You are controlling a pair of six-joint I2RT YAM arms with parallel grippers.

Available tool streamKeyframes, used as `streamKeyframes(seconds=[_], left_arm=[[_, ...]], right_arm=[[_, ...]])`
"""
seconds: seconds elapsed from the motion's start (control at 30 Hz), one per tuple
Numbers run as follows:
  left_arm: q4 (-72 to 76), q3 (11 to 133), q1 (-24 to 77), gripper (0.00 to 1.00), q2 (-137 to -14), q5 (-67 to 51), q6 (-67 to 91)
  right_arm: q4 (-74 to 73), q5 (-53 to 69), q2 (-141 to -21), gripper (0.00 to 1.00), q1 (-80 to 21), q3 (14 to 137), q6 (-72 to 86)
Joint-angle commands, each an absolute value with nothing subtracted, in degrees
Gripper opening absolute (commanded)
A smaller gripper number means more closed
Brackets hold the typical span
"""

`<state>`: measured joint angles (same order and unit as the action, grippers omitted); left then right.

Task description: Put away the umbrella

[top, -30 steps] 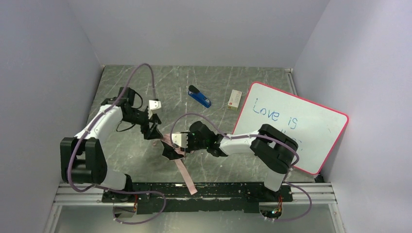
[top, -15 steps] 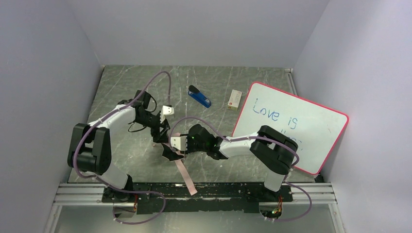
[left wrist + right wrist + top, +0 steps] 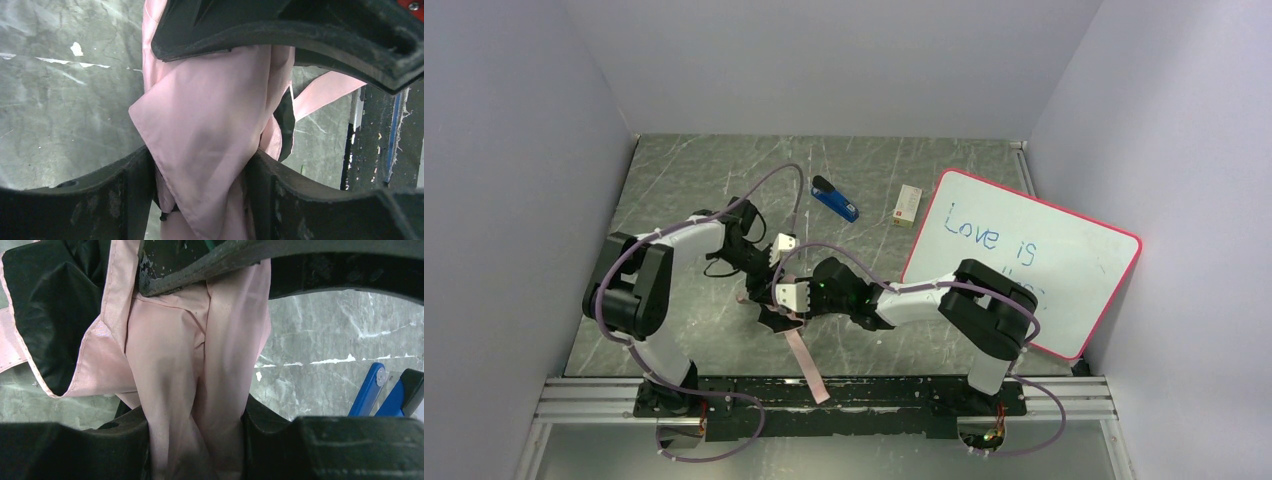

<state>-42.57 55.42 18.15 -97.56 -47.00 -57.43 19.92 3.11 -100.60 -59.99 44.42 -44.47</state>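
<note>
The umbrella [image 3: 776, 312] is a crumpled bundle of pale pink fabric with black inside, at the table's middle front. Its pink strap [image 3: 805, 360] trails toward the front rail. My left gripper [image 3: 759, 280] is closing on the umbrella's left end; in the left wrist view pink fabric [image 3: 210, 125] fills the gap between the jaws of the gripper [image 3: 200, 165]. My right gripper [image 3: 786, 297] is shut on the bundle from the right; the right wrist view shows gathered pink fabric [image 3: 195, 365] pinched in the gripper [image 3: 195, 425], with black lining [image 3: 55, 315] at the left. The handle is hidden.
A blue-and-black stapler [image 3: 835, 200] lies behind the grippers and also shows in the right wrist view [image 3: 380, 390]. A small white box [image 3: 908, 205] lies beside it. A pink-framed whiteboard [image 3: 1024, 260] leans at the right. A black rail [image 3: 874, 395] runs along the front edge.
My left arm has swung right, bringing its gripper close against the right gripper. The umbrella bundle has barely changed; the left gripper now covers more of it. The right arm has barely moved.
</note>
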Motion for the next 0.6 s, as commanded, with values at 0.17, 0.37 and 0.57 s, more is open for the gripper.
streamKeyframes(seconds=[0.17, 0.37, 0.57], left_arm=[[-39.7, 52.4, 21.2, 0.52, -99.5, -42.8, -58.2], [-38.4, 50.9, 22.1, 0.36, -100.4, -40.4, -56.6], [-37.4, 50.7, 22.8, 0.06, -101.7, -37.5, -54.6]], right_arm=[[15.5, 4.1, -101.2, 0.05, -60.8, 42.2, -44.0], [17.1, 3.6, -100.9, 0.05, -60.8, 41.9, -43.8], [18.2, 3.3, -100.3, 0.07, -60.9, 41.5, -43.5]])
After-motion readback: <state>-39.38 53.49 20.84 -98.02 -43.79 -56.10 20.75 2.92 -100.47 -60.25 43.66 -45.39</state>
